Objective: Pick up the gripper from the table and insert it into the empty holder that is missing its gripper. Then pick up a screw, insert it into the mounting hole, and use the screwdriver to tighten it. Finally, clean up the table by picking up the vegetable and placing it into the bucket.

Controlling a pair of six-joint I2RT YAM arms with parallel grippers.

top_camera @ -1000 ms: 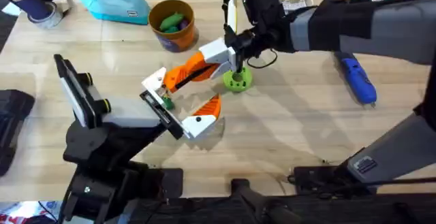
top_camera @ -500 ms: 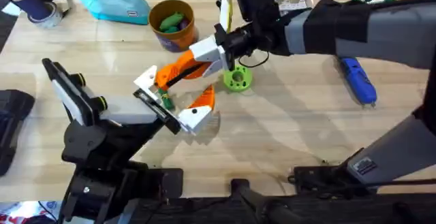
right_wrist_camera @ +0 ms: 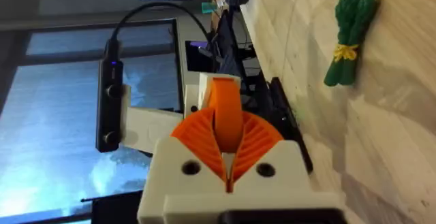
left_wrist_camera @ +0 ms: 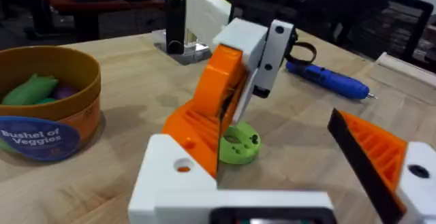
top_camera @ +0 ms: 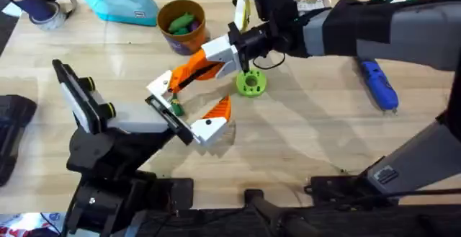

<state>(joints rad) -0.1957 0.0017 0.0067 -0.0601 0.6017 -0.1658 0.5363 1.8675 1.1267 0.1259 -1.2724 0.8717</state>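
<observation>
My right gripper [top_camera: 241, 44] is shut on the orange gripper [top_camera: 193, 70], held tilted above the table. Its orange end [left_wrist_camera: 211, 101] slopes down onto the bare white holder [top_camera: 160, 87] at my left arm's tip; whether it is seated I cannot tell. My left gripper [top_camera: 189, 101] stands open, the holder [left_wrist_camera: 170, 176] on one side and a fixed orange finger [left_wrist_camera: 381, 156] on the other. The vegetable, a green asparagus bunch [right_wrist_camera: 351, 37], lies on the table under the left gripper [top_camera: 175, 107]. The blue screwdriver [top_camera: 379, 84] lies at the right. The bucket [top_camera: 181, 27] stands at the back.
A lime-green disc [top_camera: 251, 83] sits on the table beside my right gripper. The bucket [left_wrist_camera: 51, 108] holds green and purple vegetables. A teal pouch [top_camera: 122, 3] and a dark cup with tape [top_camera: 39, 8] lie at the back left.
My right gripper carried the orange gripper slightly left, then eased back right. The left arm swung slightly left and returned, keeping the holder under the orange end.
</observation>
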